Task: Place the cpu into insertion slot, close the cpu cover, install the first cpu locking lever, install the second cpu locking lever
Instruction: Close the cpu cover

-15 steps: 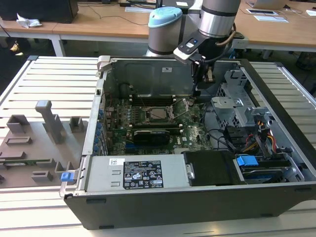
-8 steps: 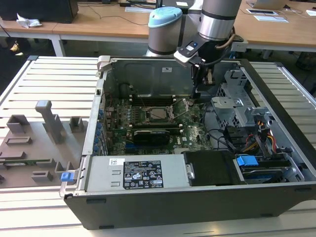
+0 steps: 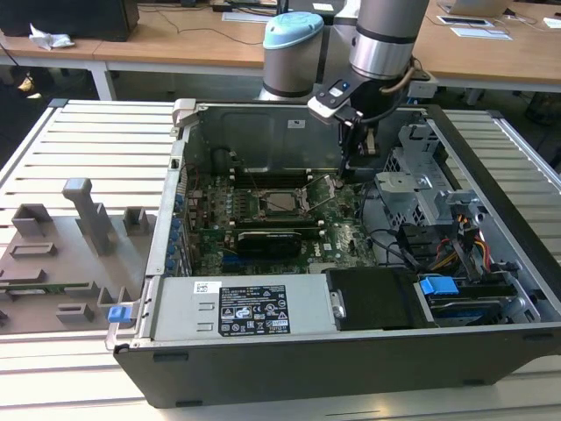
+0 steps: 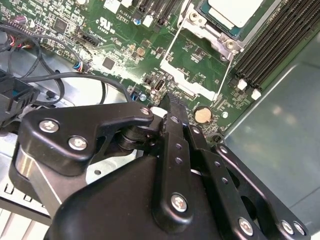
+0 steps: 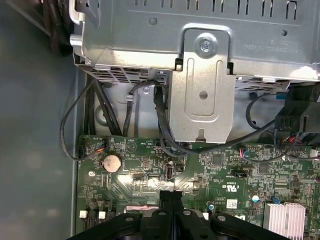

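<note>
Exterior view looks down into the computer case (image 3: 351, 355); both wrist views closely share its motherboard (image 4: 125, 30) (image 5: 150, 167).

Matte black gripper fingers (image 5: 165, 205) over dark green printed circuit board (image 5: 145, 152) w/ fine pale tracing; pale metallic round coin cell (image 5: 111, 162) near them. One side of fingers: dull silver-grey square cpu (image 4: 239, 11), black ribbed memory slots (image 4: 271, 45). Opp. side: bare grey sheet-steel bracket (image 5: 202, 95).

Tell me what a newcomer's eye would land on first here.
The big open computer case on the slatted table, with the arm's tool down inside it in the exterior view. In the second wrist view the silver-topped cpu sits in the insertion slot, and the cpu cover lies open beside it, just ahead of the tool's shut tips.
</note>
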`<state>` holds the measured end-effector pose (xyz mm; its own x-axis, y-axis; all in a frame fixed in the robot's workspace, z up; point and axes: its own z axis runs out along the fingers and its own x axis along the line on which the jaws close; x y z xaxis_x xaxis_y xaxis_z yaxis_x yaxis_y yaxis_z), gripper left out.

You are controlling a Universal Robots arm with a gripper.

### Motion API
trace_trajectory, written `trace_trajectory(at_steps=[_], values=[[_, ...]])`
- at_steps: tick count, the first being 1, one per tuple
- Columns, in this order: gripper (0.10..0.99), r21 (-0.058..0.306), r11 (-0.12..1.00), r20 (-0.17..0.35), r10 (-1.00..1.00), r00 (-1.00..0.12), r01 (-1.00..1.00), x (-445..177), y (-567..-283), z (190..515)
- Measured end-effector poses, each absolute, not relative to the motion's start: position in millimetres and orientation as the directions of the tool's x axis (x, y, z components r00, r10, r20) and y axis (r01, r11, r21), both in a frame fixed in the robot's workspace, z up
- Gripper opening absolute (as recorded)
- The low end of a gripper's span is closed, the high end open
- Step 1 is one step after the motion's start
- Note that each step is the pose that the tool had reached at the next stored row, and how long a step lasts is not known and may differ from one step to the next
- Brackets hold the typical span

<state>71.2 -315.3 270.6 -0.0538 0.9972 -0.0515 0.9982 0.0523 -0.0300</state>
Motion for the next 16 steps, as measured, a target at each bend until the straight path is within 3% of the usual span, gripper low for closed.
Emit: trace_trajectory(at_steps=[12, 16], values=[[0.106, -0.03, 0.052, -0.052, 0.997, -0.054, 0.998, 72, -315, 255], [0.106, -0.03, 0.052, -0.051, 0.997, -0.054, 0.998, 79, -303, 252]])
